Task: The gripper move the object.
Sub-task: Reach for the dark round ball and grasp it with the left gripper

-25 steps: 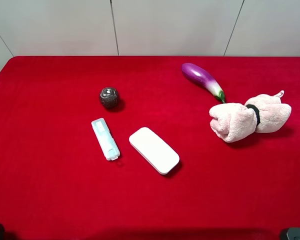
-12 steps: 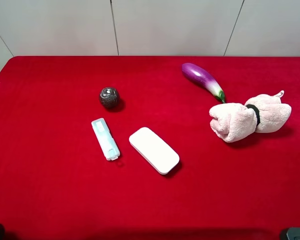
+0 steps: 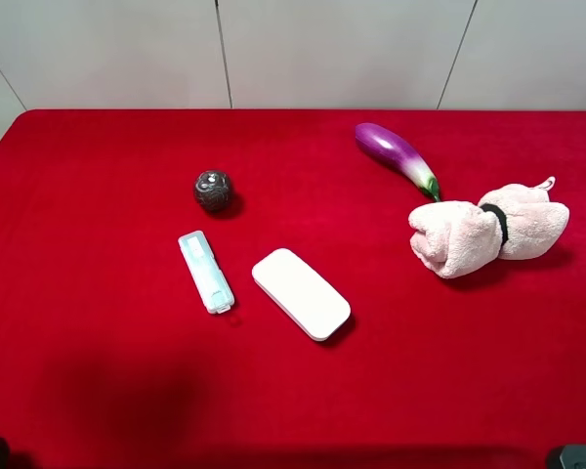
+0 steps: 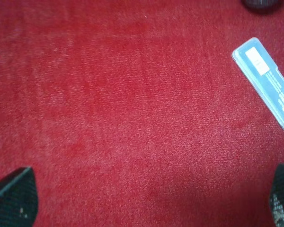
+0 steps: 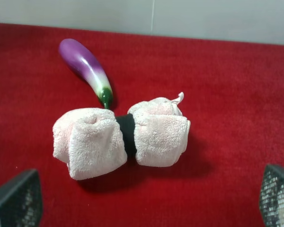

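The object, a small dark mottled ball [image 3: 213, 191], sits on the red cloth left of centre. Only its edge shows in the left wrist view [image 4: 261, 4]. My left gripper [image 4: 146, 201] is open and empty; its two dark fingertips [image 4: 12, 196] stand wide apart above bare red cloth, well short of the ball. My right gripper [image 5: 146, 198] is open and empty, with the rolled pink towel [image 5: 120, 137] lying beyond it. Neither gripper shows in the exterior high view.
A light blue-white plastic case lies just in front of the ball and also shows in the left wrist view [image 4: 265, 80]. A white flat case [image 3: 301, 293] lies beside it. A purple eggplant [image 3: 396, 156] and the towel [image 3: 488, 234] are at the right.
A soft shadow has appeared on the cloth at the lower left of the exterior high view. No object has moved.
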Robot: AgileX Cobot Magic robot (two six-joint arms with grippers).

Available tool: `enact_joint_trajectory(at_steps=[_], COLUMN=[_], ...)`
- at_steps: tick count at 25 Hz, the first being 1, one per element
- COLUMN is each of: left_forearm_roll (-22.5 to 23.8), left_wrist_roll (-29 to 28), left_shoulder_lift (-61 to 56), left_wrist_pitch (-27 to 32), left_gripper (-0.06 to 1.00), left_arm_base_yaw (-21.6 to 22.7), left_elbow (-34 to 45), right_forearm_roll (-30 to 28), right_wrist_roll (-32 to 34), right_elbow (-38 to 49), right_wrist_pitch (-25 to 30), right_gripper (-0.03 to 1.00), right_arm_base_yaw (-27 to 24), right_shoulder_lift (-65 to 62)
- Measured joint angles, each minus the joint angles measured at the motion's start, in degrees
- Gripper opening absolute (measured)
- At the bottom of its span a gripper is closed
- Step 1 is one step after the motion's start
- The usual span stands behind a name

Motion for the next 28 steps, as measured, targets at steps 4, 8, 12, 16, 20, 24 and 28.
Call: enact_joint_trajectory(at_steps=[4, 8, 12, 16, 20, 24, 28], left_forearm_roll=[-0.25, 0.73, 1.37, 1.37, 1.37, 1.39, 1.39], left_wrist_roll=[1.04, 1.30, 1.42, 1.73, 2.56, 2.98, 2.98], left_shoulder_lift=[6.61, 13.10, 20.12, 27.30, 34.20, 39.84, 44.70], left_wrist_pitch=[-2.24, -5.41, -8.64, -10.31, -11.47, -13.28, -14.45], left_gripper=[0.97, 0.97, 0.97, 0.97, 0.97, 0.97, 0.97], left_arm_base_yaw=[-0.76, -3.95, -7.65, -11.38, -14.71, -17.60, -20.03], left_elbow=[-1.73, -4.07, -7.05, -10.63, -14.97, -18.29, -20.69], right_forearm_roll=[0.00, 0.00, 0.00, 0.00, 0.00, 0.00, 0.00], right_wrist_roll=[0.00, 0.00, 0.00, 0.00, 0.00, 0.00, 0.00], right_elbow=[0.00, 0.00, 0.00, 0.00, 0.00, 0.00, 0.00], right_wrist_pitch=[0.00, 0.00, 0.00, 0.00, 0.00, 0.00, 0.00], right_gripper=[0.69, 0.69, 0.69, 0.69, 0.69, 0.69, 0.69], right_arm_base_yaw=[0.00, 0.00, 0.00, 0.00, 0.00, 0.00, 0.00], right_shoulder_lift=[0.00, 0.00, 0.00, 0.00, 0.00, 0.00, 0.00])
